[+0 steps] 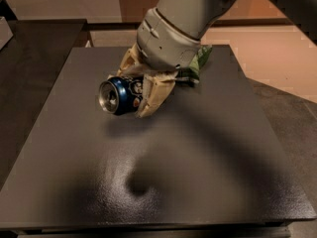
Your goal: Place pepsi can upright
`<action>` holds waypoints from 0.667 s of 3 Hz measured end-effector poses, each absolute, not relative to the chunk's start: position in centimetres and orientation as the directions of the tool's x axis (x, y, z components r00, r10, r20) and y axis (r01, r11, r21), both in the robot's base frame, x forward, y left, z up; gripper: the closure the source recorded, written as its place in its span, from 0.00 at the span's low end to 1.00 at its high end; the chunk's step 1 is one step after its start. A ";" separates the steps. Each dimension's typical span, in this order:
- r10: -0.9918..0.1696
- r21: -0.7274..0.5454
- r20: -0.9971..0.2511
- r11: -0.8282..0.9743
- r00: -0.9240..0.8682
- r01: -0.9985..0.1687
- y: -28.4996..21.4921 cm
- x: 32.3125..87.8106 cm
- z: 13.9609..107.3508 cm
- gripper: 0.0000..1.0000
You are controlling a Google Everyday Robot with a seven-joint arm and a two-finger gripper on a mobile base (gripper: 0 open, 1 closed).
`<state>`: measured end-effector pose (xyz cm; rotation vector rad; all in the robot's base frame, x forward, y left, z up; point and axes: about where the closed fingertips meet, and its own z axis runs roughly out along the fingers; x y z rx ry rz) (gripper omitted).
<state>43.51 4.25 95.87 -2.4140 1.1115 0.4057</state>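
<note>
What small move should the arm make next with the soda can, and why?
Probably rotate the wrist to bring the can vertical before lowering it. The end effector is shut on the can and seems to hold it well above the table. The can lies sideways, with one silver end facing left, so setting it down now would likely leave it on its side.

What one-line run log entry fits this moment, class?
tool: shut on pepsi can, above table | can: lying sideways, not upright | green bag: behind tool
</note>
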 end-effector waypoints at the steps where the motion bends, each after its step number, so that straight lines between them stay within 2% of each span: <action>1: -0.614 -0.254 -0.611 -0.445 0.499 -0.858 4.1 44.3 97.0 1.00; 2: -0.541 -0.213 -0.746 -0.359 0.388 -0.909 3.8 43.8 97.7 1.00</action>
